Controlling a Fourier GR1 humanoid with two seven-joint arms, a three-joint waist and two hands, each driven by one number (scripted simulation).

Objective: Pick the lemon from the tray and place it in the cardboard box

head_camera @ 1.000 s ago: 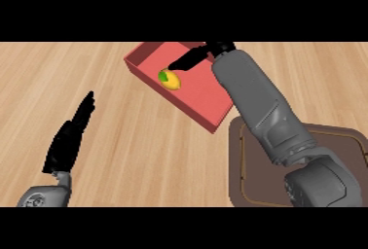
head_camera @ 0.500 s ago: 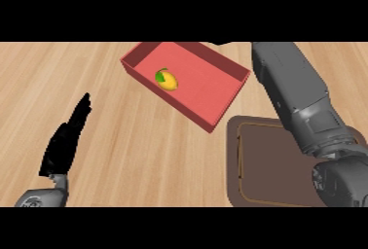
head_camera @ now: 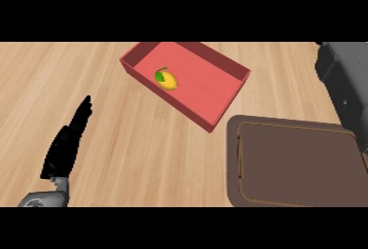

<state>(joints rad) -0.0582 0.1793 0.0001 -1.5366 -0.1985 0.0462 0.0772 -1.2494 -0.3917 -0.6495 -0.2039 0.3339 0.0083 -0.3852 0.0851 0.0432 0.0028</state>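
The yellow lemon (head_camera: 167, 80), with a green patch on top, lies in the far left part of the red walled box (head_camera: 215, 104) at the top middle of the head view. Nothing touches it. A brown tray (head_camera: 295, 168) with a low rounded rim lies at the lower right, close to the box's near corner. Only my right arm's grey forearm (head_camera: 346, 82) shows, along the right edge; its hand is out of the picture. My left hand (head_camera: 68, 141) rests open at the lower left, fingers straight and pointing away, far from the box.
Light wooden counter (head_camera: 137, 160) stretches between my left hand and the two containers. The right forearm hangs above the tray's far right corner.
My right arm has swung from over the lemon to the right edge, and its hand has left the picture. The lemon stays in the red box. The left hand has not moved.
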